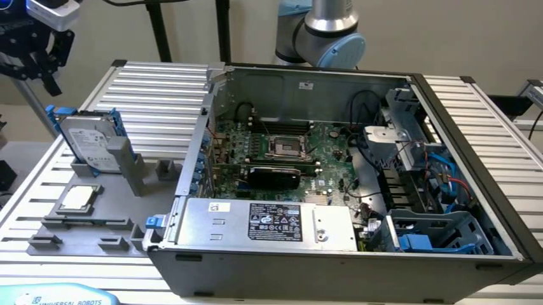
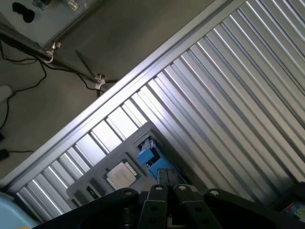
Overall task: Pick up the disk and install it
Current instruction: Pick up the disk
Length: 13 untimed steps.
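The disk (image 1: 89,145), a silver-grey drive with a white label in a blue carrier, stands upright in a grey holder (image 1: 93,168) on the ribbed table, at the exterior view's left. My gripper (image 1: 44,71) hangs high above it and slightly further to that left, well clear of it. In the wrist view the fingers (image 2: 159,198) sit pressed together with nothing between them. Beyond them, far below, lies the blue carrier edge of the disk (image 2: 151,157).
A small square CPU chip (image 1: 76,198) lies on the grey fixture plate (image 1: 85,229) in front of the disk; it is also seen from the wrist (image 2: 120,174). The open computer case (image 1: 339,171), with its motherboard and silver power supply (image 1: 267,222), is at the exterior view's right.
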Each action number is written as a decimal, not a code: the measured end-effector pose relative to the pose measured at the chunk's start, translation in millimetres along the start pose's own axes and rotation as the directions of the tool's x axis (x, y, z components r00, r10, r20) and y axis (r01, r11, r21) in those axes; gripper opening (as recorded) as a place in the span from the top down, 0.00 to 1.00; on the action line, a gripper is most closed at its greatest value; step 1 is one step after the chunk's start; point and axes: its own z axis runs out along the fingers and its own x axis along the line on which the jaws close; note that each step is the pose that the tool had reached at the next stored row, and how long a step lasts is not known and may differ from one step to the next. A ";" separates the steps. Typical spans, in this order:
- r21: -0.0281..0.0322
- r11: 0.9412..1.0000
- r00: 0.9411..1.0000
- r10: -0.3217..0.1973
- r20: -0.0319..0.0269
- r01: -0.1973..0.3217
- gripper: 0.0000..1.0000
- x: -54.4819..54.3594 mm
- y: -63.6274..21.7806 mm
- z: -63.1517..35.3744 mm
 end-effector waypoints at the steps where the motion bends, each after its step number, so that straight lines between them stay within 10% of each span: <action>1: 0.000 1.000 1.000 -0.018 -0.001 0.018 0.89 0.0 0.0 0.2; 7: -0.002 0.992 0.992 -0.127 -0.006 0.127 0.89 0.0 -0.2 1.4; 13: -0.004 0.972 0.972 -0.235 -0.010 0.235 0.89 0.0 -0.2 3.9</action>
